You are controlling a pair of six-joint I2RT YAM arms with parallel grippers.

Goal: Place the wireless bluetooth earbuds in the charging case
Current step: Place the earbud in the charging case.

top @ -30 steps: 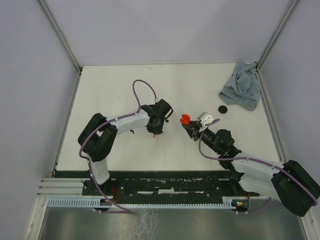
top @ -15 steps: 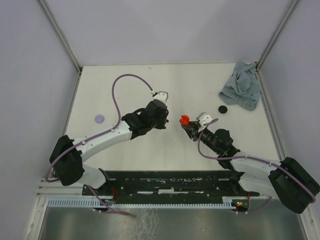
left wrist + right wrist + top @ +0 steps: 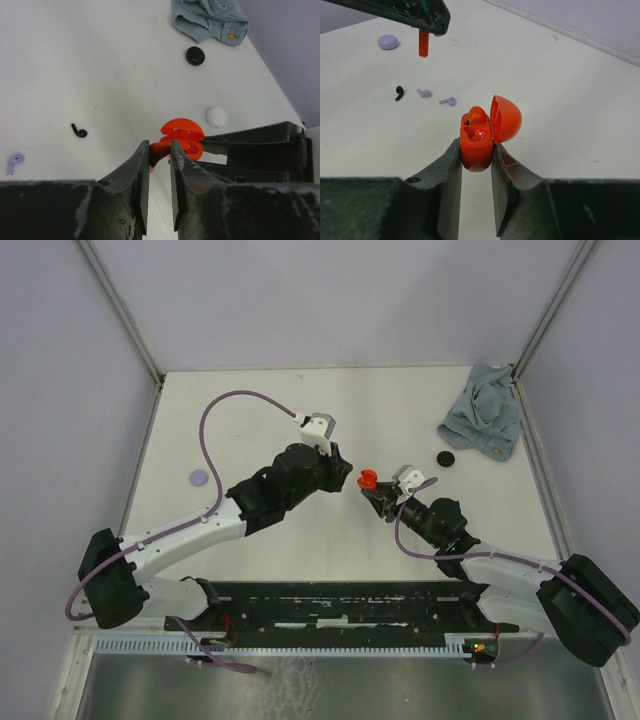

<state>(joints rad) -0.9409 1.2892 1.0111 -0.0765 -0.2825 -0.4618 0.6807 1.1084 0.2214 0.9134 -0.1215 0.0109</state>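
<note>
My right gripper is shut on a red charging case and holds it up with its lid swung open. A red earbud sits in the case's far slot; the near slot shows a bare glossy hollow. My left gripper is shut on another red earbud, just short of the case. In the top view the left gripper nearly meets the case at the table's middle. A black earbud and two lilac earbuds lie loose on the table.
A lilac disc lies at the left of the table and a black disc at the right, beside a crumpled blue cloth in the back right corner. A white disc lies near the case. Walls enclose the white table.
My left arm has stretched out to the right and brought the red earbud close to the open case. My right arm and the case have stayed put.
</note>
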